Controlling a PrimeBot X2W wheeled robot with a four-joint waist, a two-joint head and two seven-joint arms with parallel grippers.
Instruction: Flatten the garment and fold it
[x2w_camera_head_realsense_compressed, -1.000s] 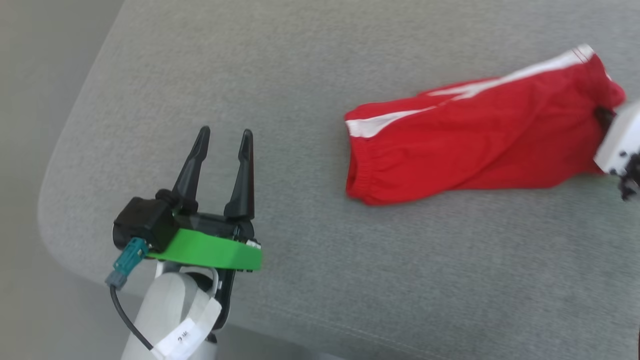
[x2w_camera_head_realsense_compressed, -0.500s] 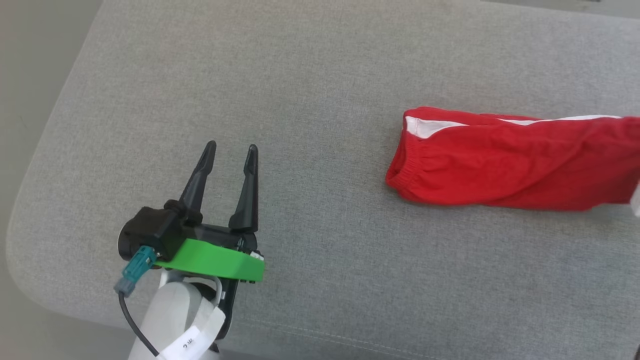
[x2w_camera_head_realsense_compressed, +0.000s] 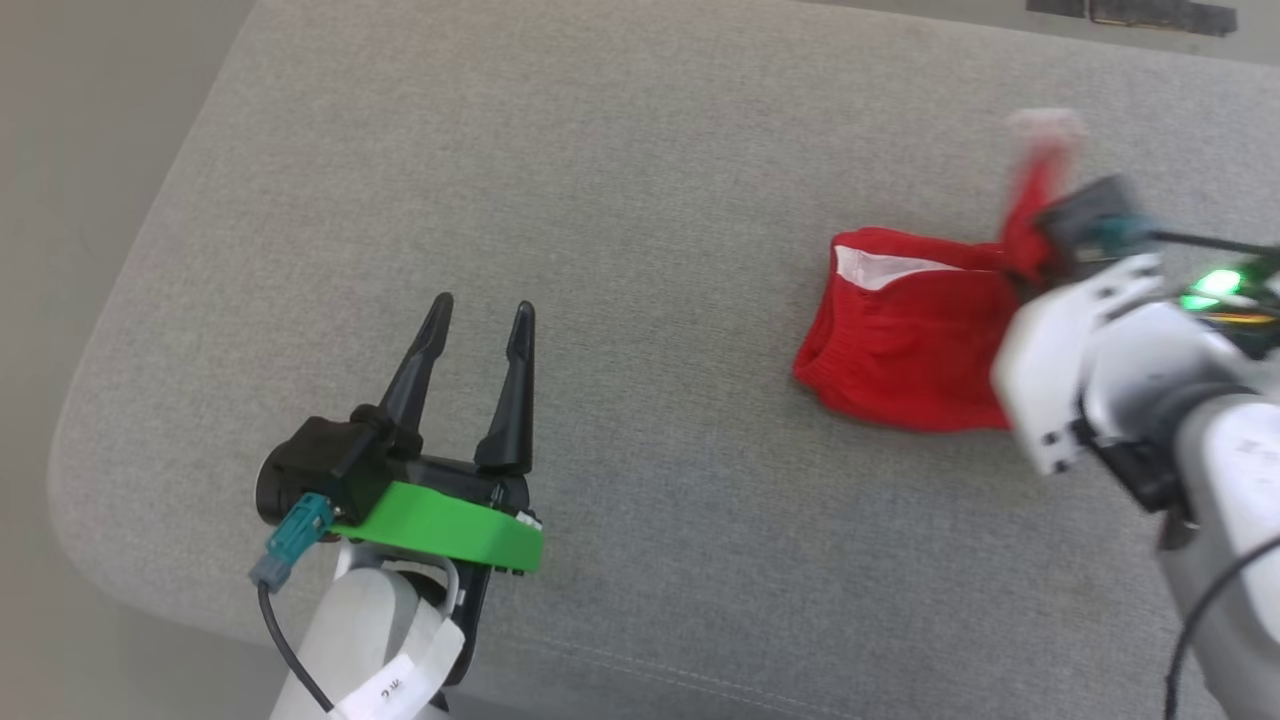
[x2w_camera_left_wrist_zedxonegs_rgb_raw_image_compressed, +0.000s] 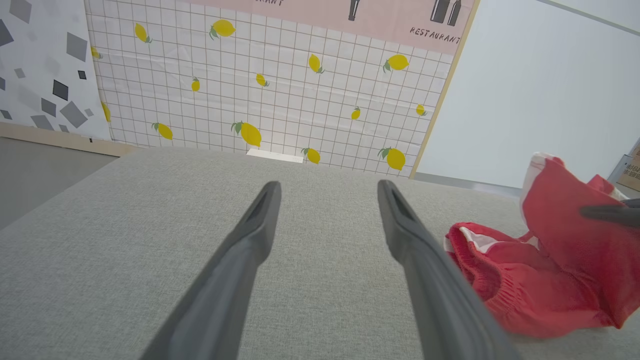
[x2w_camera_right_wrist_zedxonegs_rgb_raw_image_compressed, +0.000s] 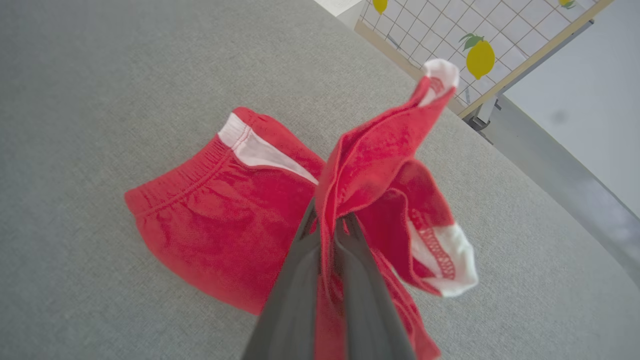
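The garment (x2w_camera_head_realsense_compressed: 900, 350), bright red shorts with white stripes, lies on the grey cushion (x2w_camera_head_realsense_compressed: 640, 200) at the right, its gathered waistband (x2w_camera_right_wrist_zedxonegs_rgb_raw_image_compressed: 185, 187) facing left. My right gripper (x2w_camera_head_realsense_compressed: 1030, 235) is shut on the leg end and holds that end up above the rest of the shorts. In the right wrist view the red fabric (x2w_camera_right_wrist_zedxonegs_rgb_raw_image_compressed: 380, 165) bunches out from between the closed fingertips of the right gripper (x2w_camera_right_wrist_zedxonegs_rgb_raw_image_compressed: 330, 222). My left gripper (x2w_camera_head_realsense_compressed: 481, 305) stands open and empty over the cushion's front left, well apart from the garment (x2w_camera_left_wrist_zedxonegs_rgb_raw_image_compressed: 525, 295). Between the fingers of the left gripper (x2w_camera_left_wrist_zedxonegs_rgb_raw_image_compressed: 327, 185) there is only cushion.
The cushion's rounded left edge (x2w_camera_head_realsense_compressed: 90, 420) and front seam (x2w_camera_head_realsense_compressed: 700, 680) drop off to the floor. A lemon-patterned grid wall (x2w_camera_left_wrist_zedxonegs_rgb_raw_image_compressed: 280, 90) and a plain white panel (x2w_camera_left_wrist_zedxonegs_rgb_raw_image_compressed: 540, 90) stand behind the cushion.
The head camera has shifted. My right gripper has lifted the garment's leg end and carried it left toward the waistband, so the stretched-out shorts now look bunched and shorter. The left gripper stays open.
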